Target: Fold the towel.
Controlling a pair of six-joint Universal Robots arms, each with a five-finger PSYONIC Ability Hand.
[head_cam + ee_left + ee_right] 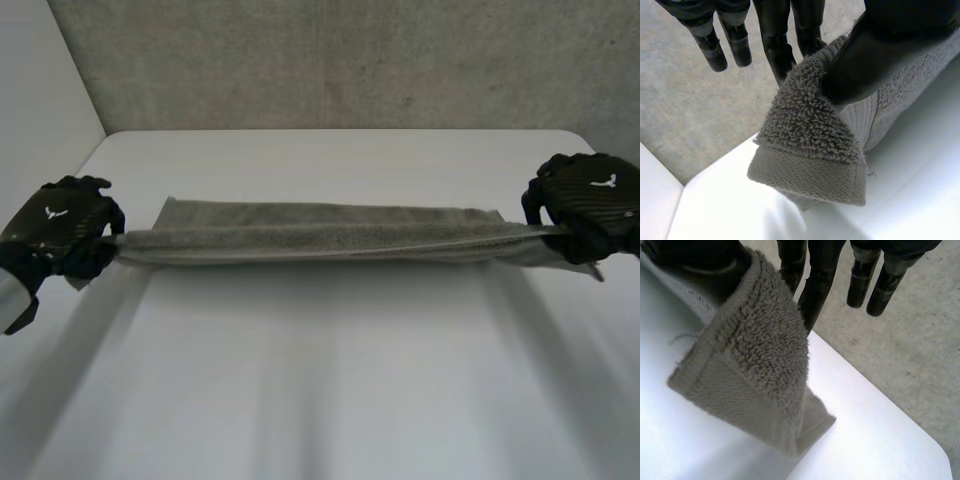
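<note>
Bare white table (320, 400) lies nearest in the head view, its close edge cut off. Left hand (62, 232) sits at the table's left side, knuckles up, so its fingertips are hidden from above. The left wrist view shows the left thumb (880, 55) clamping the towel's left end (810, 150) against one finger (777, 47), the remaining fingers hanging straight and free behind. Grey towel (320, 240) runs across the far half of the table as a long narrow band, doubled lengthwise, stretched between the two hands. Its near edge looks raised, but whether the middle clears the table is hard to make out. Right hand (590, 200) holds the opposite end at the table's right side, partly cut off at the view's edge. From the right wrist, the towel's right end (750, 375) hangs folded from a pinch between the right thumb (695, 255) and a finger (812, 295); the contact itself is covered by cloth. Other fingers dangle straight, touching nothing.
</note>
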